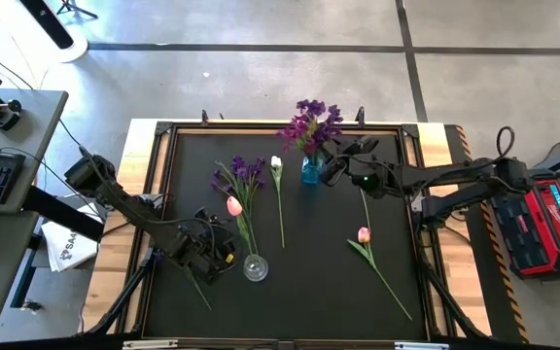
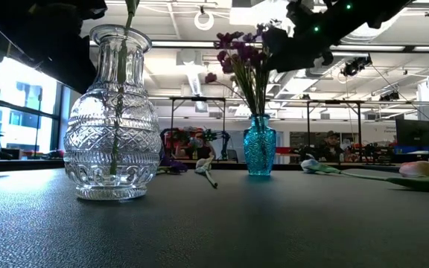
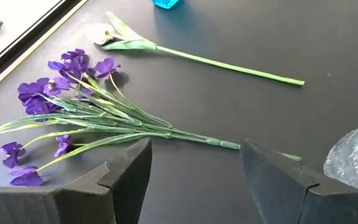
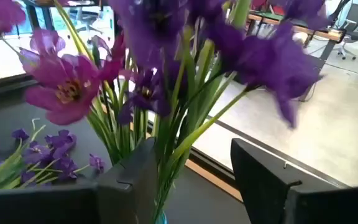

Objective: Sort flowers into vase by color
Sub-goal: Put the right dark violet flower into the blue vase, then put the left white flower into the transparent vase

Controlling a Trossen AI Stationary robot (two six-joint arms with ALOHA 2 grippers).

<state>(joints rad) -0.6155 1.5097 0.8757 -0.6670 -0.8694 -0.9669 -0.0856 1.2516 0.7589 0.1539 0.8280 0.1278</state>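
Overhead, right gripper (image 1: 331, 165) at blue vase (image 1: 310, 171), far side of counter (image 1: 397, 292); fingers apart, straddling purple sprigs' stems (image 4: 166, 134), grip on them unclear. Purple blooms (image 1: 311, 122) stand in blue vase. Left gripper (image 1: 224, 251) open, empty, just beside clear vase (image 1: 255, 267). Loose purple sprig (image 1: 241, 177), pink tulip (image 1: 233, 205), white tulip (image 1: 276, 163) lie between vases; second pink tulip (image 1: 364, 234) lies toward right.

Left claw (image 1: 224, 255) hangs low over the near part of the tabletop (image 1: 319, 292), fingers spread. Right claw (image 1: 331, 165) reaches across at the far side, fingers apart.
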